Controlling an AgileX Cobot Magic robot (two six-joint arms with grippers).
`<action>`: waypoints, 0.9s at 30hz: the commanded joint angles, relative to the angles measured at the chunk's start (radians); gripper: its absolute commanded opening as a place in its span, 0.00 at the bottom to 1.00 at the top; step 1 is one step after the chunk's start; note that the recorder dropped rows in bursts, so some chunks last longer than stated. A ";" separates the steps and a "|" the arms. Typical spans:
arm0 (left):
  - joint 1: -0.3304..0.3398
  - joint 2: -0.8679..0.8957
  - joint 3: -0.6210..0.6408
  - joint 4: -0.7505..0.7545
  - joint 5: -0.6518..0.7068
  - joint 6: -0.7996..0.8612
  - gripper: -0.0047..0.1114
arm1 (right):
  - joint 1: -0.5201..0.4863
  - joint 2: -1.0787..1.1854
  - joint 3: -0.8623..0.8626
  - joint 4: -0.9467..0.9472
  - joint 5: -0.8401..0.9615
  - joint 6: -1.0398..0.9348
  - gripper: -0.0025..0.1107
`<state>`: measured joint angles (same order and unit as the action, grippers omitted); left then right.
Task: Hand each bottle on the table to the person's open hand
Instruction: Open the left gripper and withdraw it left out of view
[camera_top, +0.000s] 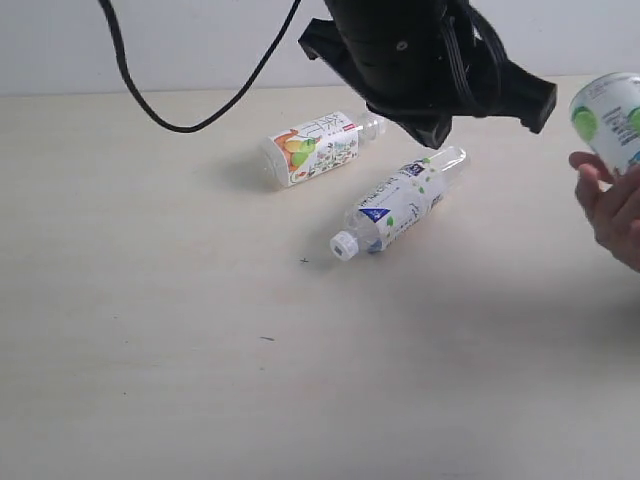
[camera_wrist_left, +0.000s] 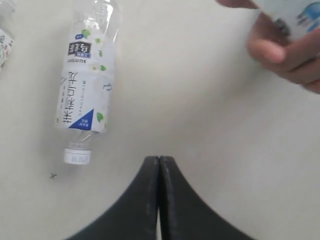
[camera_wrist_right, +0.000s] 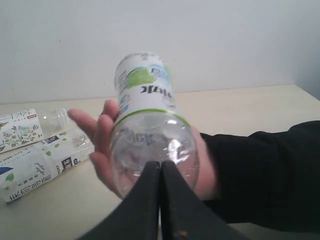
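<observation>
At 3 o'clock, a green-labelled bottle (camera_top: 612, 118) is cradled in the person's hand (camera_top: 615, 210), fingers curled; left jaws and right jaws are clenched, empty.

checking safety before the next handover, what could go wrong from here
1. The person's hand holds the green-label bottle, so it may not be free for another.
2. The left gripper is shut and empty; it must open before reaching the blue-label bottle, which lies on its side and could roll if nudged.
3. The pear-label bottle lies close by and might get bumped.
</observation>
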<state>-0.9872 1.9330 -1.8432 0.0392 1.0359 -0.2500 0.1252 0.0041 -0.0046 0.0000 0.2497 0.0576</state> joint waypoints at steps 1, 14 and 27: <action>-0.010 -0.088 0.145 0.052 -0.159 -0.028 0.04 | -0.003 -0.004 0.005 0.000 -0.006 -0.004 0.02; 0.002 -0.500 0.763 0.302 -0.690 -0.283 0.04 | -0.003 -0.004 0.005 0.000 -0.006 -0.004 0.02; 0.271 -0.896 1.249 0.343 -1.036 -0.390 0.04 | -0.003 -0.004 0.005 0.000 -0.006 -0.004 0.02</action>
<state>-0.7712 1.1071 -0.6615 0.3793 0.0877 -0.6225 0.1252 0.0041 -0.0046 0.0000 0.2497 0.0576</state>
